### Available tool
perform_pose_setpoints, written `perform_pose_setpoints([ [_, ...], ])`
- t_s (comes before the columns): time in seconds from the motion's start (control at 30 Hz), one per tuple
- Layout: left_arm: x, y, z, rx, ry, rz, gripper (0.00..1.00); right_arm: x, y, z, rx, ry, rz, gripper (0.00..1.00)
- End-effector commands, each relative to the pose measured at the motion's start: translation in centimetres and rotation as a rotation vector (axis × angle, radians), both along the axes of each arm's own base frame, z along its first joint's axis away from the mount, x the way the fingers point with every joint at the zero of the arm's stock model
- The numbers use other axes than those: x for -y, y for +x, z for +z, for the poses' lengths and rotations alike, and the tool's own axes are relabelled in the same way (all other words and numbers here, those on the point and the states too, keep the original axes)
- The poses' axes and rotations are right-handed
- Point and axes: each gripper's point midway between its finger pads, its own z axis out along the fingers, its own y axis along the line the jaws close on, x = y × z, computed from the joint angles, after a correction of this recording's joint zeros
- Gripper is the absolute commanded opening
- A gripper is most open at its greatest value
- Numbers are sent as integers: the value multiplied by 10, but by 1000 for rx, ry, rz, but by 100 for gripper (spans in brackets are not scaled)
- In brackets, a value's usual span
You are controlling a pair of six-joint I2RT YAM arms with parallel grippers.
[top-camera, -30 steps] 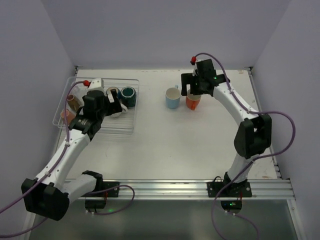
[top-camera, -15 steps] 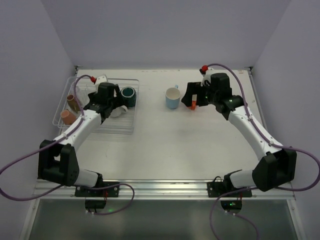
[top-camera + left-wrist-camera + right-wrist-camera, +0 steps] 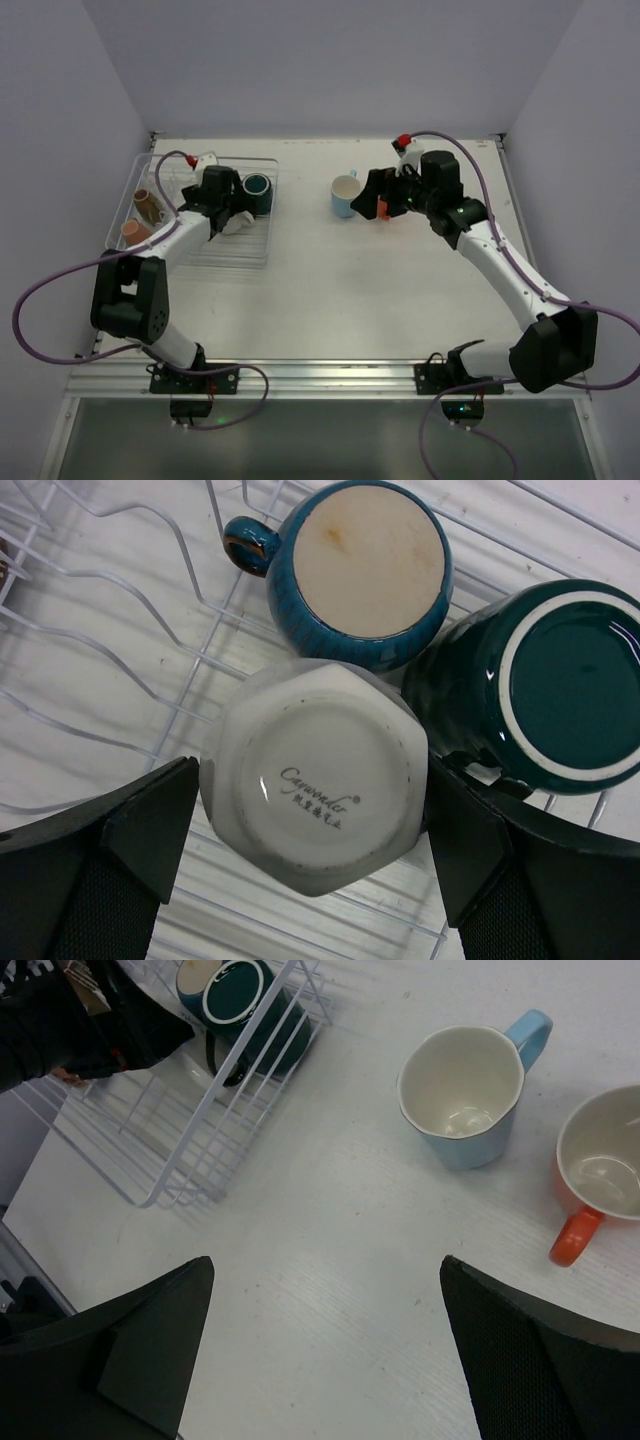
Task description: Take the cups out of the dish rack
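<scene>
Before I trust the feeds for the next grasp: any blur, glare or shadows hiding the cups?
Left wrist: sharp, the stamp on the white cup is legible; slight sheen on the green cup. Right wrist: even light, blue cup and orange cup crisp. Top: evenly lit, rack wires faint.

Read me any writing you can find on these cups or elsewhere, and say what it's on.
"Caywonder", in cursive, as best it reads: on the upturned base of the white cup in the dish rack.
The small line beneath it: too small to read.
Nothing else bears text.
</scene>
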Motion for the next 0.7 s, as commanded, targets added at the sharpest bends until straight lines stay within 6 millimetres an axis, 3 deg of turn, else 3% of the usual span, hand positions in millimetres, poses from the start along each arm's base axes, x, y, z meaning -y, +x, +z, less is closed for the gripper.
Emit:
perform_pose_setpoints([
  [0.0,-9,20,16,91,-5,44,97,-12,-7,20,56,49,46,97],
  [0.07,-10,19,15,96,-9,48,87,-13,-9,20,55,48,44,97],
  [0.13,-12,17,16,101,-8,54,69,-14,-12,22,62,54,49,97],
  [0.2,-15,13,21,116,-6,66,59,-19,-17,24,68,69,63,97],
  [0.23,-16,10,27,130,-8,71,48,-21,-20,26,71,75,71,96],
  [0.33,-14,-1,41,181,-48,72,31,-32,-30,35,93,105,101,96],
  [0.53,-12,-21,76,286,-93,48,12,-57,-53,54,126,211,165,95],
  [0.67,-9,-32,82,303,-107,16,6,-75,-65,60,102,285,200,95],
])
